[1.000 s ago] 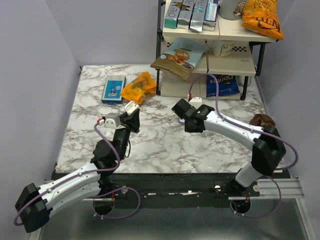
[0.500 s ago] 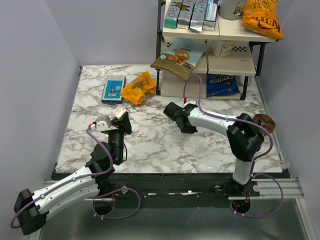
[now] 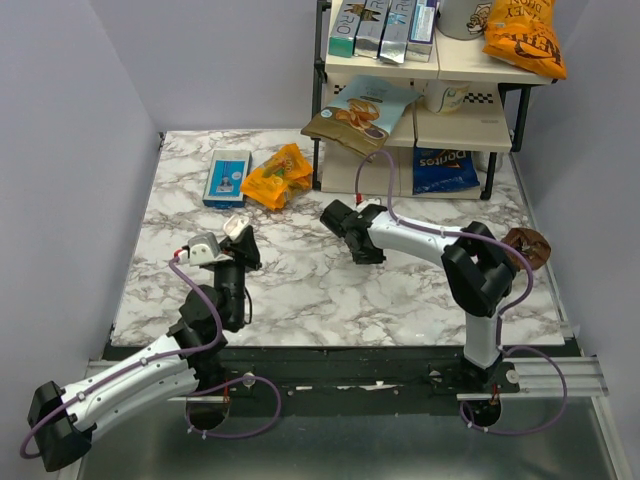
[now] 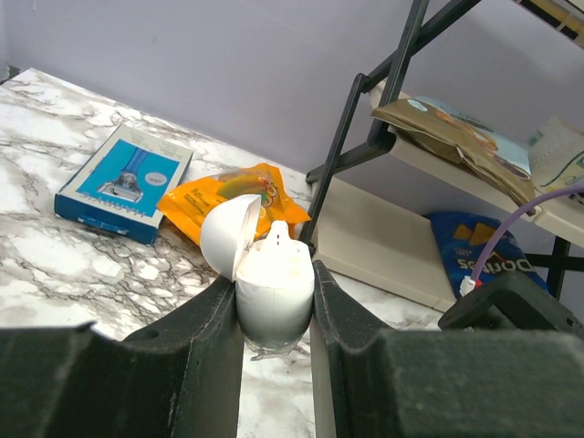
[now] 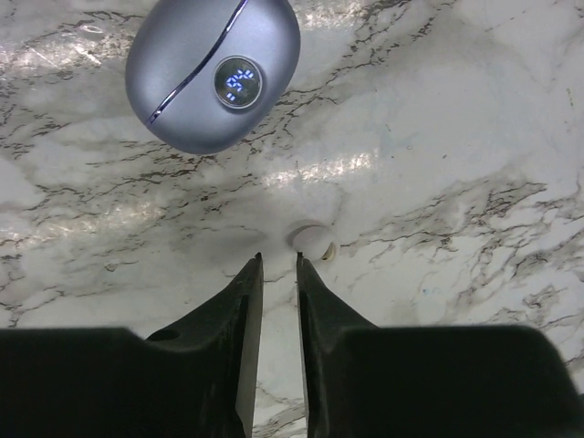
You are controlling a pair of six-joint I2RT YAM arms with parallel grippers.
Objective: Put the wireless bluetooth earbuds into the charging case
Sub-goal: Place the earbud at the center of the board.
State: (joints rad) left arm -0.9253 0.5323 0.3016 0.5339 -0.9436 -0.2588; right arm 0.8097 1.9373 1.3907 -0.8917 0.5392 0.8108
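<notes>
— Where's the bud [image 5: 312, 241]?

— On the worktop [image 5: 474, 137], just beyond the tips of the right pincer [image 5: 277, 263] and slightly off to one side of the gap. Those jaws stand a sliver apart with nothing between them. I can only see the one bud.

— And the case [image 4: 272, 265]?

— Held up in the left pincer [image 4: 274, 285], pinched by its sides with the lid [image 4: 222, 235] flipped open. It's white, like the bud. A closed lilac pod [image 5: 214, 73] with lit digits lies further on, near the bud but not touching it.

— How do you reckon the bud handles?

— Feather-light, hard, glossy and rounded, I'd say. On that polished marble it would likely skate or flick away if one jaw touched it first. I'd straddle it squarely across its widest part, low down, and close gently.

— And the case?

— It's a smooth shell too. The grip round its belly looks sound, but a push from above might make it slip or tilt.
</notes>
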